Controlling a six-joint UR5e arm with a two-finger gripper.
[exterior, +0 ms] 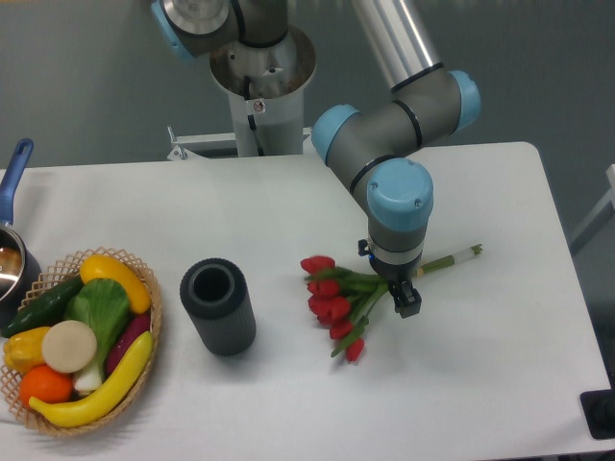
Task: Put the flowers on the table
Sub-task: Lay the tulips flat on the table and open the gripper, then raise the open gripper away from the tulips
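Pincer (402,293) | grip open | flowers (334,303) lying just left on table (288,211)

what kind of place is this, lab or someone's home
Most likely a robotics lab or test bench, not a home: an industrial arm on a pedestal works over a bare white table, against a plain grey wall, with props laid out: flowers, a ribbed vase, a basket of toy produce.

White desk (500,375) with rounded corners. On it there's a dark ribbed vase (218,306) standing upright near the middle, a wicker basket (144,355) of fruit and veg at the left front corner, and a pot (12,257) with a blue handle right at the left edge. The red tulips (332,303) lie flat to the right of the vase, stems pointing off to the right.
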